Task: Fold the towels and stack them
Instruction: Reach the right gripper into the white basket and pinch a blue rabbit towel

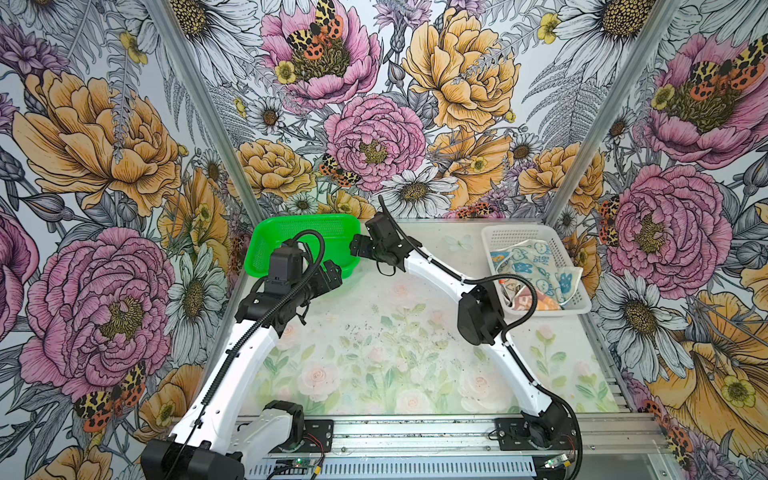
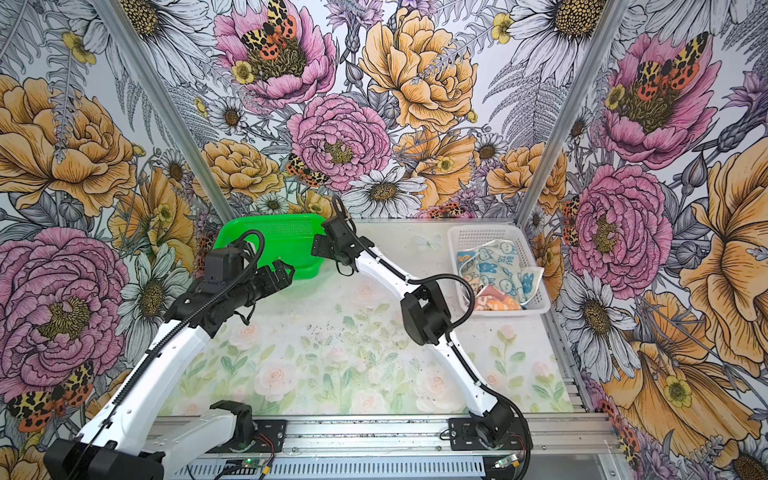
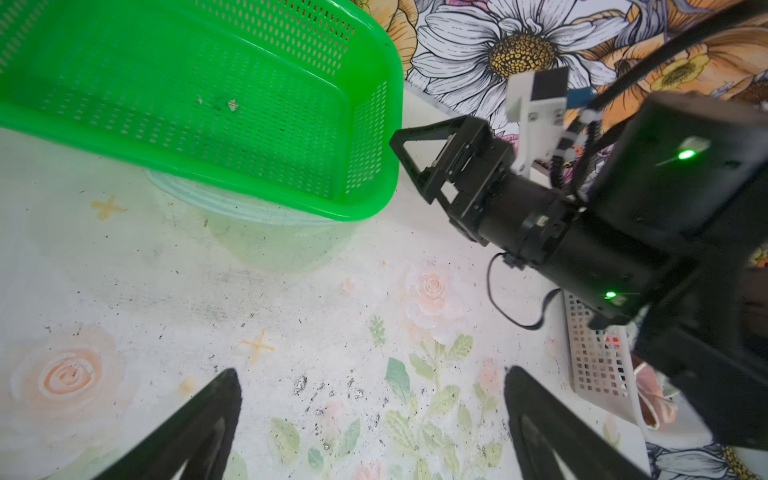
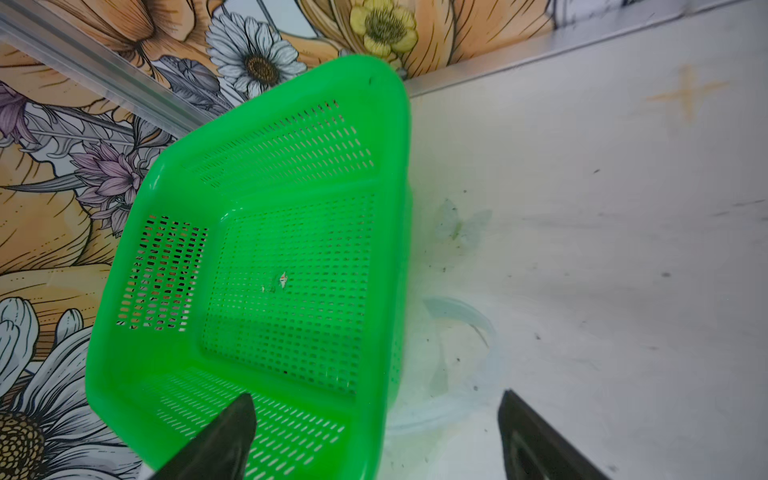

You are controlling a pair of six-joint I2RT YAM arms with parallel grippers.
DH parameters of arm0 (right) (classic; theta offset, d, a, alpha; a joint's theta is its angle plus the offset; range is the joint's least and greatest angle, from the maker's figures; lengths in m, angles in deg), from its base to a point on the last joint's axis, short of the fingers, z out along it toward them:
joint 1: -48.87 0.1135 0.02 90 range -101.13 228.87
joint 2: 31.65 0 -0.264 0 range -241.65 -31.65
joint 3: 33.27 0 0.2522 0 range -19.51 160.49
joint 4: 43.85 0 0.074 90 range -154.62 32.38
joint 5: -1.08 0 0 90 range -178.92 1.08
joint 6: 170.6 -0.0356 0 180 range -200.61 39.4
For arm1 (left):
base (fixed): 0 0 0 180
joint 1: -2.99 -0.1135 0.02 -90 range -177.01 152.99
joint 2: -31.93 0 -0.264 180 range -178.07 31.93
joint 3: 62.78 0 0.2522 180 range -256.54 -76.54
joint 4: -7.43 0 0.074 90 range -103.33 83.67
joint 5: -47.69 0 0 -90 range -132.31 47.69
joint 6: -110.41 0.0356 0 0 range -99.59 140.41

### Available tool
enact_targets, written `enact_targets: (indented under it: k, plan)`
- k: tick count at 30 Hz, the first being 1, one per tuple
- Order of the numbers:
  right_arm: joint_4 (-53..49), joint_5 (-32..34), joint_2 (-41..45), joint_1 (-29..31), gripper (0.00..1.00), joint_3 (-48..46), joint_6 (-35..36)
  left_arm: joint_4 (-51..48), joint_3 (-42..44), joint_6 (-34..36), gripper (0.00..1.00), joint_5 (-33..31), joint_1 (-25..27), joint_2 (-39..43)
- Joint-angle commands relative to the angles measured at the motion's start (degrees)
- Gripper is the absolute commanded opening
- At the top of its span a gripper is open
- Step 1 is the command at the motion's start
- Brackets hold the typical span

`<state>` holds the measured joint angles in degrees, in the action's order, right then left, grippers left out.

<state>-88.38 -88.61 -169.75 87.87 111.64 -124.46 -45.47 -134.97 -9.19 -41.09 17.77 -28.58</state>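
Since all the towels (image 1: pixel 536 268) lie crumpled together in the white basket (image 1: pixel 515 232) at the worktop's (image 1: pixel 374 353) far right edge, no folding has begun, and the step in hand looks like fetching the first one. Both arms are well away from them, at the green basket (image 1: pixel 307 230) in the far left corner, which holds only a couple of tiny scraps. The left gripper (image 3: pixel 372 374) hangs spread wide over bare worktop just in front of that basket, holding nothing. The right gripper (image 4: pixel 374 399) is likewise spread and empty, straddling the basket's right rim.

To do it well, I would send the right arm, the nearer one, to the white basket. It should pinch a single layer at an exposed corner of the top towel, lift clear of the rim so the others do not drag along, and lay the towel flat mid-worktop.

The towels carry printed lettering, too small to read; no brand shows anywhere.
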Motion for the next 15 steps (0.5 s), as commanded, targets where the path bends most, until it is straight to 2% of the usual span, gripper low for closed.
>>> enact_targets:
  k: [1,5,9,12,15]
  plan:
    - [1.5,3.3,15.5,-5.1,0.96,-10.0,4.9,2.6,-1.4,1.1,0.99,-8.3,5.8,-0.7]
    - [0.5,6.1,30.0,-11.2,0.99,-25.7,7.0,5.5,-4.1,1.0,0.99,-12.4,13.2,-4.0]
    - [-0.9,6.9,43.0,-20.4,0.99,-40.6,7.2,8.7,-7.3,2.7,0.99,-16.3,20.2,-9.5]
    - [-2.4,3.3,48.1,-28.0,0.99,-47.6,7.4,10.5,-10.8,4.2,0.99,-17.7,24.2,-14.8]
    - [-3.5,1.0,49.1,-33.9,0.99,-51.9,8.5,11.5,-15.8,6.9,0.99,-19.6,27.7,-21.2]
